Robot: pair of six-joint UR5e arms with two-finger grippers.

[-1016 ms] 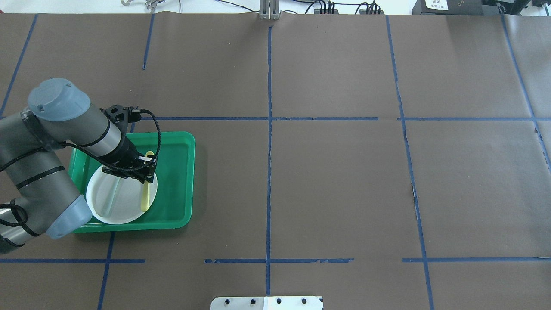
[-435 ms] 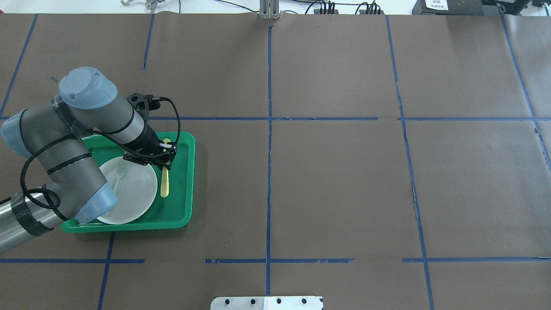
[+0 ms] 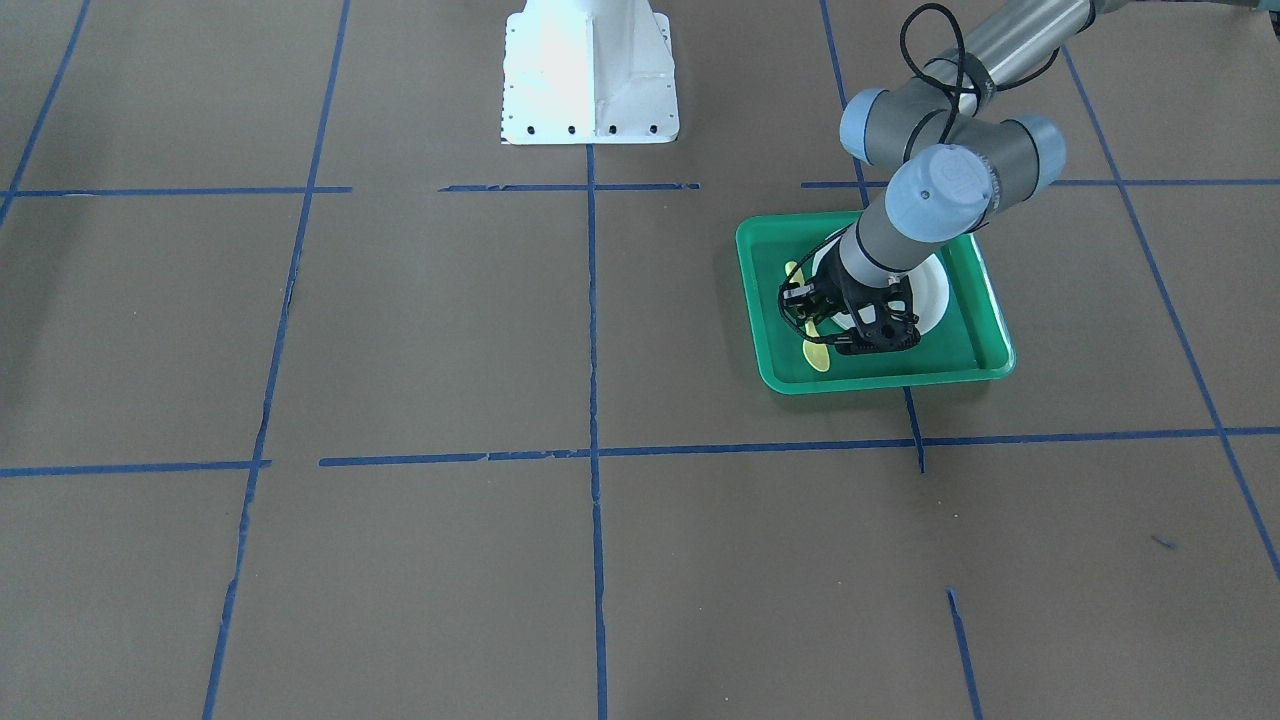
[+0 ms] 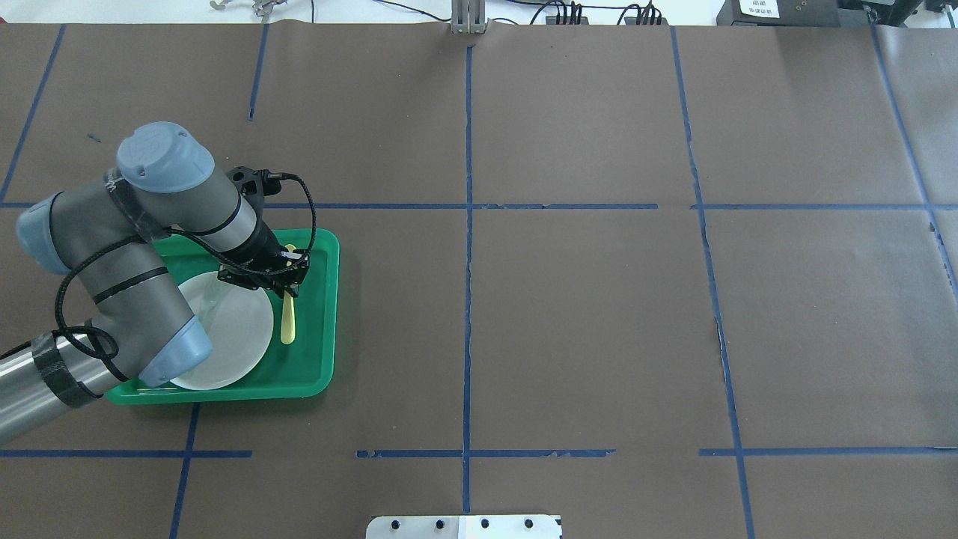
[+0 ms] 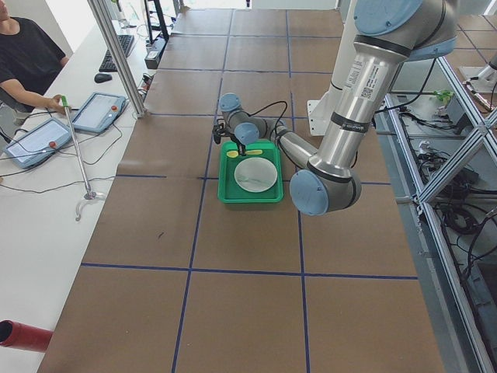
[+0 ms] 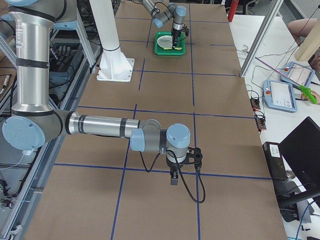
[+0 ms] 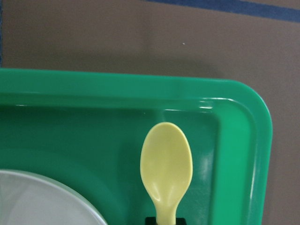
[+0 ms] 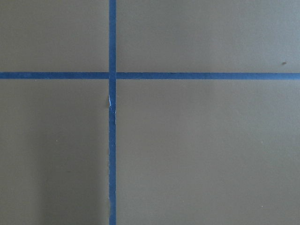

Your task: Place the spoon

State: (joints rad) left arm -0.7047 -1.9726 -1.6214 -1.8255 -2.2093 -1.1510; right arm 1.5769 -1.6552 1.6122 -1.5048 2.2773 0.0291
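Observation:
The yellow spoon (image 4: 288, 320) lies lengthwise over the floor of the green tray (image 4: 323, 299), just right of the white plate (image 4: 236, 337). My left gripper (image 4: 284, 283) is shut on its handle near the bowl end. The left wrist view shows the spoon's bowl (image 7: 166, 168) pointing at the tray's far right corner (image 7: 243, 108), with the plate's rim (image 7: 42, 197) at lower left. The front view shows the spoon (image 3: 818, 356) and left gripper (image 3: 815, 325) in the tray (image 3: 900, 377). Whether the spoon touches the tray I cannot tell. My right gripper (image 6: 173, 179) shows only in the exterior right view; I cannot tell its state.
A pale grey-green fork (image 4: 209, 305) lies on the plate, partly under my left arm. The brown table cover (image 4: 584, 314) with blue tape lines stretches right of the tray. The white robot base (image 3: 588, 70) stands at the table's near edge.
My left gripper carried the spoon from the plate's right rim to the right, over the tray floor beside the plate. Since 0.4 s ago it has barely moved.

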